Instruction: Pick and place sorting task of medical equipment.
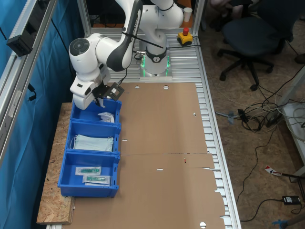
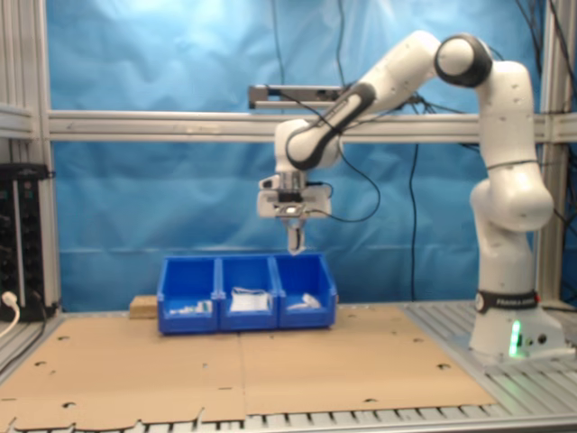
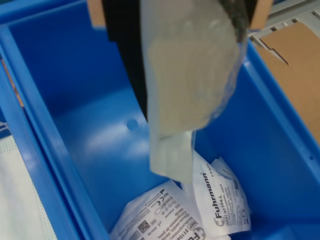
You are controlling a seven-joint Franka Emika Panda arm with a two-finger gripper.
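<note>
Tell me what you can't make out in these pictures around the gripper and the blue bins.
- Gripper fingertips: in the wrist view the held packet covers them.
- Packets on the bin floor: partly covered by the hanging packet and cut off by the wrist view's edge.
- Held packet's print: blurred in the wrist view.
- Contents of the three blue bins: too small and half hidden by the front walls in the second exterior view.

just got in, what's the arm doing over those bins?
The white Panda arm's gripper hangs above the end compartment of the blue three-part plastic bin, the one nearest the robot base. It holds a small flat white packet, which dangles over that compartment in the wrist view. Several similar white printed packets already lie on the compartment floor. The middle compartment holds pale blue face masks; the far one holds clear packets with green parts. The held packet is not yet released.
</note>
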